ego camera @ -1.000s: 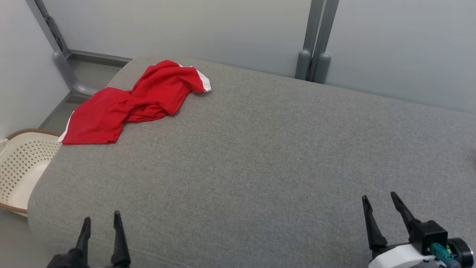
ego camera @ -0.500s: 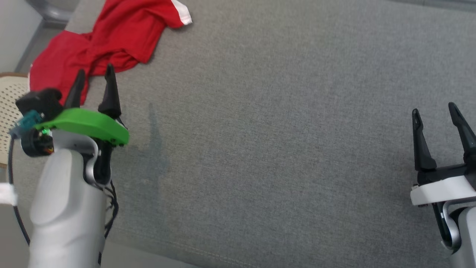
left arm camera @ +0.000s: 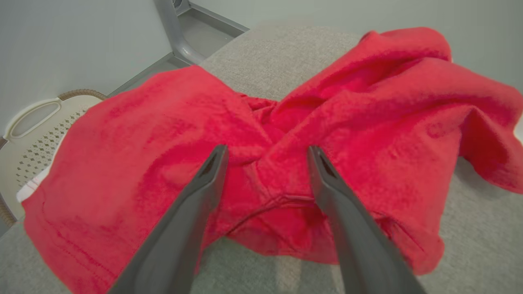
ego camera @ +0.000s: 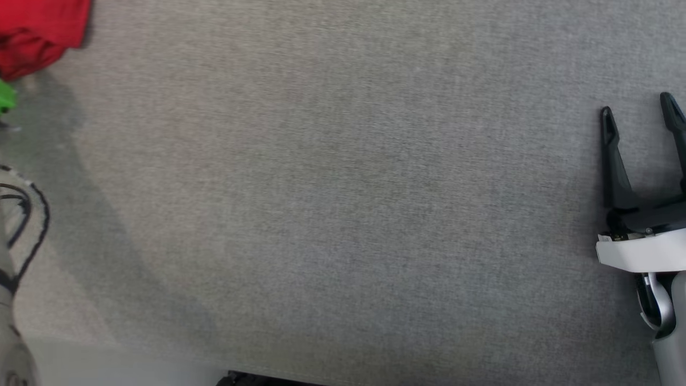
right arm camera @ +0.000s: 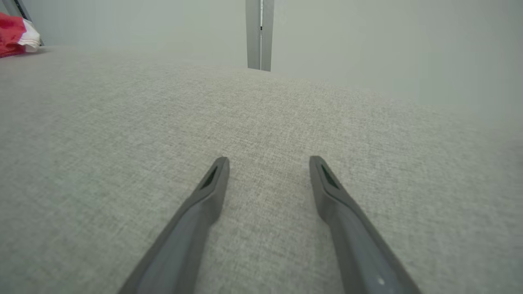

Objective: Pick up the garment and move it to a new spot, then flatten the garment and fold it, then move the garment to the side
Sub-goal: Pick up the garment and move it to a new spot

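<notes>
The garment (left arm camera: 347, 134) is a crumpled red piece with white trim, lying on the grey fabric surface (left arm camera: 470, 245). In the left wrist view my left gripper (left arm camera: 265, 153) hangs open just over its bunched middle, one finger to each side of a fold. A corner of the garment (ego camera: 37, 32) shows at the top left of the head view, and a small red and white bit of the garment (right arm camera: 16, 34) at the far left of the right wrist view. My right gripper (ego camera: 640, 104) is open over bare grey fabric at the right, and my right gripper (right arm camera: 267, 163) holds nothing.
A cream perforated laundry basket (left arm camera: 36, 130) stands off the surface's left end, beyond the garment. Grey frame posts (right arm camera: 259, 34) rise against the pale wall behind. A wide stretch of the grey surface (ego camera: 343, 187) lies between the two arms.
The head camera has tilted down and closer, shifting the whole picture. My left arm has reached forward to the garment and partly left the head view's frame. The right gripper stays open.
</notes>
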